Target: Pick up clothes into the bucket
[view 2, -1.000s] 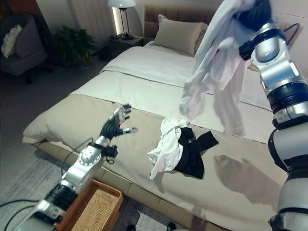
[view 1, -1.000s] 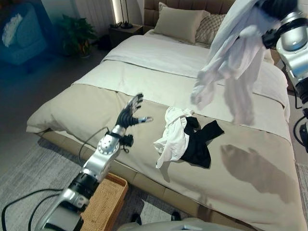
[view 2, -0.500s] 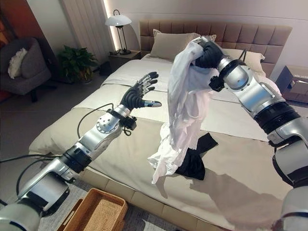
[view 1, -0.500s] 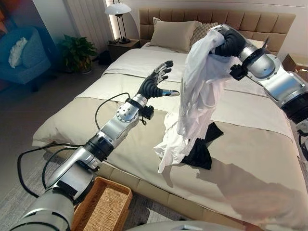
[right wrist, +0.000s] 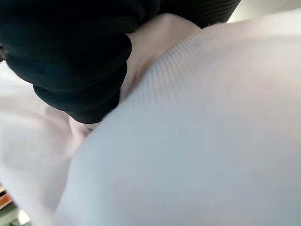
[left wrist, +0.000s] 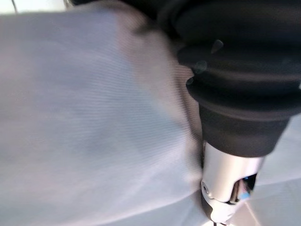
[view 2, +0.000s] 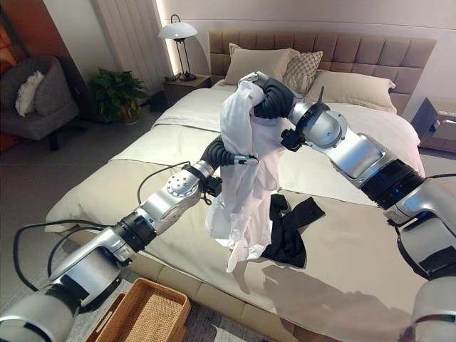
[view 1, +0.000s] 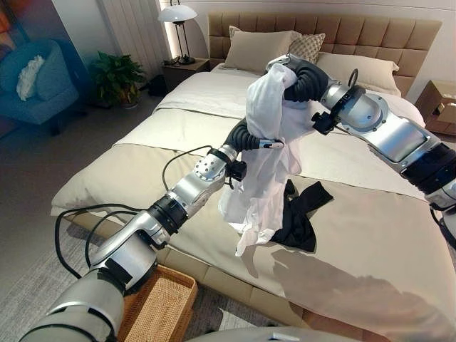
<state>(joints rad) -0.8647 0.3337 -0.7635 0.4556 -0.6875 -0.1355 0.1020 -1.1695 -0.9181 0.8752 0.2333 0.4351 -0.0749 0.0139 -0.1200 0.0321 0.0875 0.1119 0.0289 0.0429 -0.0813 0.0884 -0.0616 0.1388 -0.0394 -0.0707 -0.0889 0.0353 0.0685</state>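
Note:
A white shirt hangs in the air over the middle of the bed, its top bunched in my right hand, which is shut on it. My left hand is raised against the shirt's left side at mid height, partly buried in the cloth. The left wrist view has pale cloth pressed against that hand. A black garment lies on the beige cover under the shirt's hem. A white cloth end reaches the bed beside it. The wicker basket stands on the floor at the bed's near edge.
Pillows lean on the headboard. A lamp stands on the nightstand at the back left, by a potted plant and a blue armchair. A nightstand sits at the right of the bed.
My right hand has brought the white shirt down and to the left. My left arm has risen from the bed's edge to the shirt. The camera has tilted up.

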